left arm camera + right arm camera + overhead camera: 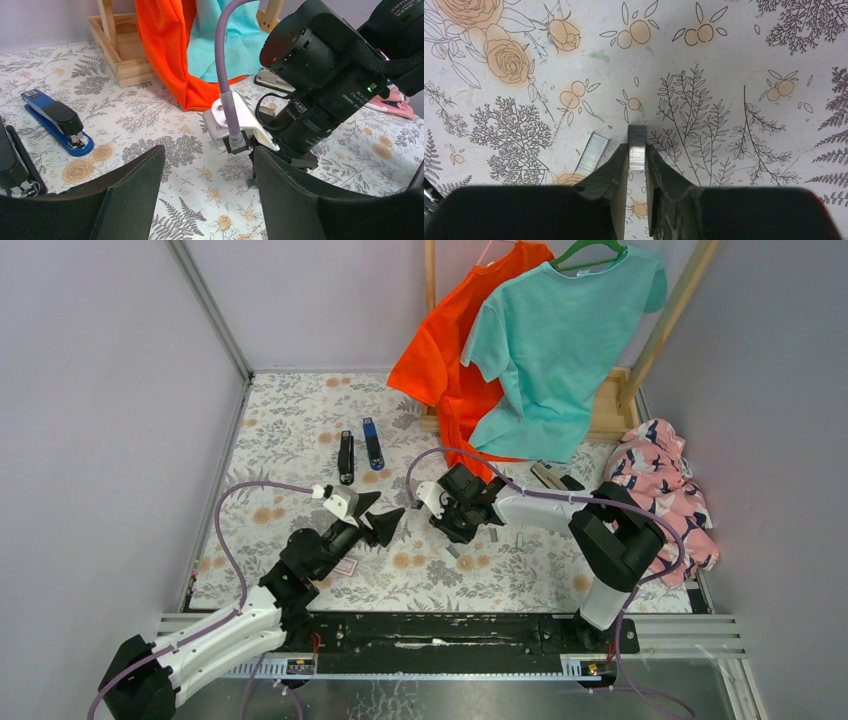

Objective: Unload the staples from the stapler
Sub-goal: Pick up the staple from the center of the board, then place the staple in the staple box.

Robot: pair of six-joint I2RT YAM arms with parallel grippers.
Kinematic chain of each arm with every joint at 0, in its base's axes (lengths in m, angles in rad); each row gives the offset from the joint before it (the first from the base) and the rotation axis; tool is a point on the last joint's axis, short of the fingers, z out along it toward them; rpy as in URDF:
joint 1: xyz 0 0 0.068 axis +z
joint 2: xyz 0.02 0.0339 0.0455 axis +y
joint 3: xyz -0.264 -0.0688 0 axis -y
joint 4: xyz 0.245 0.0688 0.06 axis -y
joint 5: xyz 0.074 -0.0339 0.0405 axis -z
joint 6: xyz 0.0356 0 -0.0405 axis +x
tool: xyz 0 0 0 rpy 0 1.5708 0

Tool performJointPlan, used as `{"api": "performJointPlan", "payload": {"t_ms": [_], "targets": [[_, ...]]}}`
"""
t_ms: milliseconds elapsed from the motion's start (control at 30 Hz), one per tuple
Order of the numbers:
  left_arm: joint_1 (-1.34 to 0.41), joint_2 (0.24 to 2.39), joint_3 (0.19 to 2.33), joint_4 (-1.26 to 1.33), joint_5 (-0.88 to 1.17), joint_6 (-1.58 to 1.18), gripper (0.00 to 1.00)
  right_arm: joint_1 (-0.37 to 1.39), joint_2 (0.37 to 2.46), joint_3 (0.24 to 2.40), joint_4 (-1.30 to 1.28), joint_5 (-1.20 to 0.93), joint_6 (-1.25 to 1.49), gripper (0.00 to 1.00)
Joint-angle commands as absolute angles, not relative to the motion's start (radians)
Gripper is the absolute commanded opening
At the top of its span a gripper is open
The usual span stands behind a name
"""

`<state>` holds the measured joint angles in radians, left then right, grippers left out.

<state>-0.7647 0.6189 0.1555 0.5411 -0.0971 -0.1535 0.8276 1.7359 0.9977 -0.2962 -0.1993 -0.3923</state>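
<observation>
A floral tablecloth [300, 420] covers the work surface inside a grey-walled booth. An orange T-shirt [440, 350] and a teal T-shirt [560, 340] hang from a wooden rack [612, 410] at the surface's 1 o'clock corner, and a pink patterned cloth [665, 490] is bunched at 3 o'clock. The stapler [553, 476], black over silver-grey metal, lies near the shirt hems, at about 2 o'clock from the right gripper [636, 157]. Toward 11 o'clock of centre, a blue stapler [373, 443] and an all-black stapler [346, 457] lie side by side without touching. The right gripper points down at mid-surface, its fingertips pressed against either side of a short strip of staples [637, 137]; whether the strip is lifted off the cloth cannot be told. A second strip [592, 152] lies flat just at 6 o'clock of the held one. The left gripper [209, 152] hovers at 9 o'clock of the right one, its fingers spread wide with nothing between them. A red-and-white card [346, 566] lies at 6 o'clock of the left gripper, close beside that arm.
</observation>
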Motion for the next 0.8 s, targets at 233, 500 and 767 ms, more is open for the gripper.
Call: {"api": "performJointPlan", "payload": {"t_ms": [233,500,767], "targets": [[-0.761,0.704,0.150,0.688,-0.042,-0.192,0.73,0.742,1.618,1.014,-0.339,-0.265,-0.408,0.18],[-0.761,0.847,0.162,0.828,0.011,-0.219,0.73,0.576,1.553,0.993,-0.355,-0.269,-0.401,0.18],[-0.761,0.887,0.174,0.853,0.022,-0.215,0.73,0.484,1.579,0.994,-0.382,-0.248,-0.400,0.18]]}}
